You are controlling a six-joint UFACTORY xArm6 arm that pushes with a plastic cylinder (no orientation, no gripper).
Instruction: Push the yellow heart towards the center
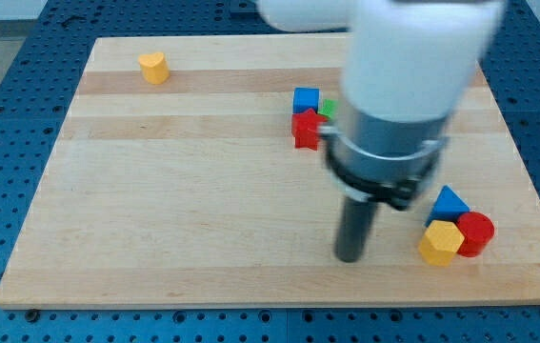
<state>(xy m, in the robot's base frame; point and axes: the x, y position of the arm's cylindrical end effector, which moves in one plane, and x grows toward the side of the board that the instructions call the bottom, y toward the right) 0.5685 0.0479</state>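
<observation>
The yellow heart lies near the board's top left corner. My tip rests on the board at the lower right of centre, far from the heart. The arm's white and grey body rises above it and hides part of the board's upper right. The tip touches no block.
A blue cube, a red block and a partly hidden green block cluster right of centre at the top. A blue triangular block, a red cylinder and a yellow hexagonal block sit at the lower right. The wooden board lies on a blue perforated table.
</observation>
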